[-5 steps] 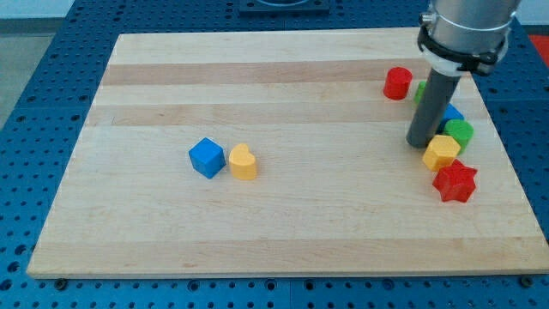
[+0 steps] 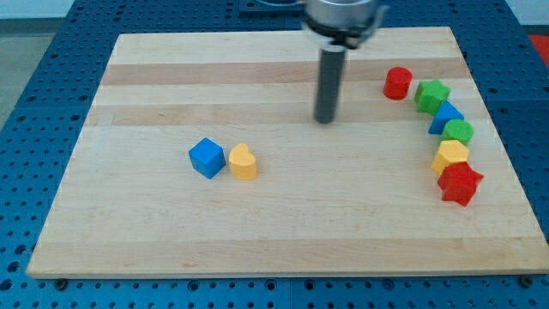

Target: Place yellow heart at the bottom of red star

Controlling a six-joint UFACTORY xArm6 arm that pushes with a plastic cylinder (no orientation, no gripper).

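Right now my tip stands on the bare wood of the counter, a little above the middle of the board and somewhat toward the view's right, and it touches no block. It is only a straight rod, so there are no jaws to be wide or narrow, and it holds nothing. The yellow heart lies well apart from it, down and to the view's left, just beside a blue cube that sits at its left side; the two seem to touch or almost touch, I cannot tell which. The red star is far away near the right edge of the counter, as the lowest block of a curved row. Above it in this row come a yellow block that touches the star, then a green block, a blue block, a green star and, a bit apart at the top left, a red cylinder. By my judgement the task is hardly begun: the heart is not near the star and nothing pushes it yet. What is left is almost everything. I think the tip must go round to the left side of the heart, between it and the cube or from above-left, and then push it a long way rightward and slightly down, until it rests under the red star without disturbing the row.
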